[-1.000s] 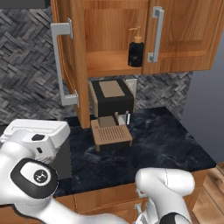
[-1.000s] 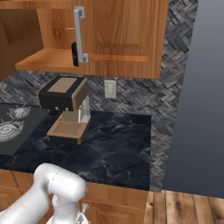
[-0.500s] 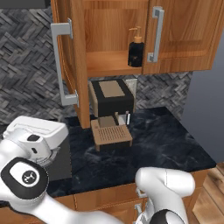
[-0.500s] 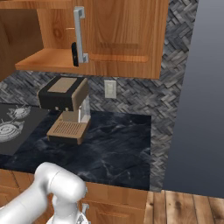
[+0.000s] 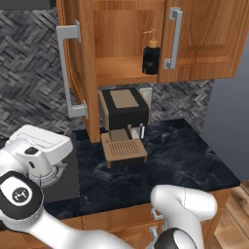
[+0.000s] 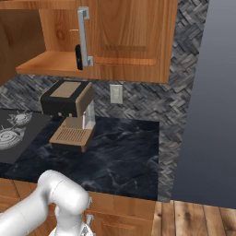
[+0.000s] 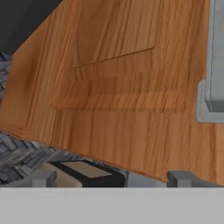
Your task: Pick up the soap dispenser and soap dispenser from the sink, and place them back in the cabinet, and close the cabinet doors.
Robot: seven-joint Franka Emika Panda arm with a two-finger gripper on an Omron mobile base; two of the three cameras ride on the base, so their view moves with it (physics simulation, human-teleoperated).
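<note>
A black soap dispenser (image 5: 151, 56) with a tan pump stands on the shelf of the brown cabinet (image 5: 119, 73), at its right side; a dark sliver of it (image 6: 79, 56) shows behind a door handle. The left cabinet door (image 5: 83, 73) stands swung wide open, and the right door (image 5: 204, 39) is nearly shut. My gripper (image 7: 112, 179) is open and empty, close in front of the left door's outer panel (image 7: 113, 100), with its grey bar handle (image 7: 214, 57) off to the right. The sink is out of view.
A black and tan coffee machine (image 5: 124, 112) stands on the dark marble counter (image 5: 185, 160) under the cabinet. A stove top (image 6: 11, 136) lies at the left. A grey wall panel (image 6: 207, 101) bounds the counter on the right. A wall socket (image 6: 116, 94) sits on the backsplash.
My arm's lower joints have drifted slightly left in the left base view. The cabinet, doors and black soap dispenser have not moved.
</note>
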